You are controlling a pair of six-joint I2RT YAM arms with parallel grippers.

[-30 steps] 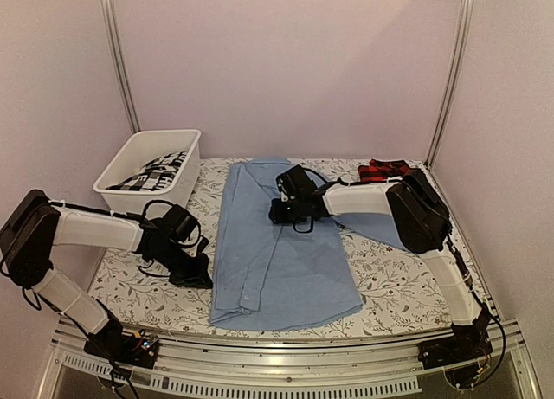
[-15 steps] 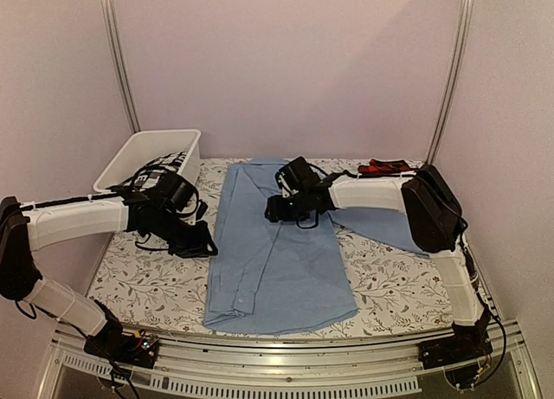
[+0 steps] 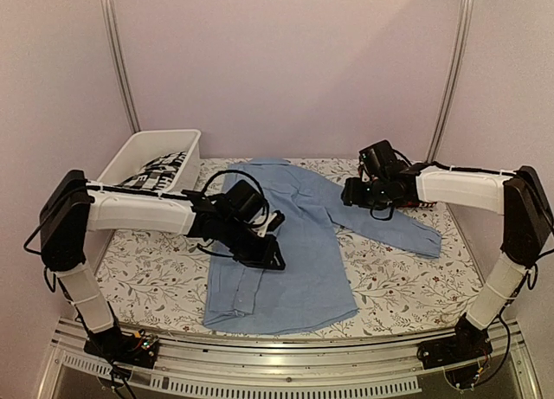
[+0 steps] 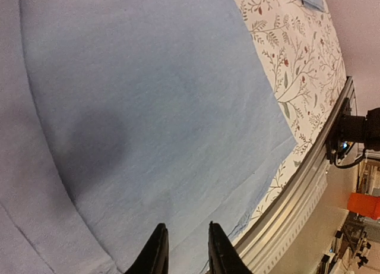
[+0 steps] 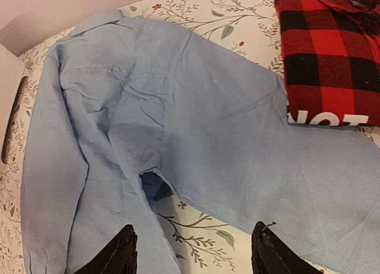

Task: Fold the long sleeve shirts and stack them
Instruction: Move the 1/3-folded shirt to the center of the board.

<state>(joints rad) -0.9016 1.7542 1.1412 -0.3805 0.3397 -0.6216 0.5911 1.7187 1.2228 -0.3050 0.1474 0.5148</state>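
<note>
A light blue long sleeve shirt (image 3: pixel 290 260) lies flat in the middle of the table, collar at the far end. Its right sleeve (image 3: pixel 394 230) stretches out toward the right. My left gripper (image 3: pixel 273 259) hovers low over the shirt's body (image 4: pixel 148 107), jaws (image 4: pixel 186 226) a little apart with nothing between them. My right gripper (image 3: pixel 351 194) is above the shirt's right shoulder, wide open and empty (image 5: pixel 196 227), over the armpit gap and the sleeve (image 5: pixel 285 161). The folded red-and-black plaid shirt (image 5: pixel 329 54) lies at the far right, with a white label showing. The right arm hides it from the top view.
A white bin (image 3: pixel 130 161) at the back left holds black-and-white patterned cloth (image 3: pixel 160 170). A floral cover (image 3: pixel 147 282) lies over the table. A metal rail (image 3: pixel 286 351) runs along the near edge, close to the shirt's hem (image 4: pixel 279 161).
My left arm swung right from the table's left side onto the blue shirt, and its jaws parted slightly. My right gripper opened wider and pulled right. The sleeve still lies spread out as before.
</note>
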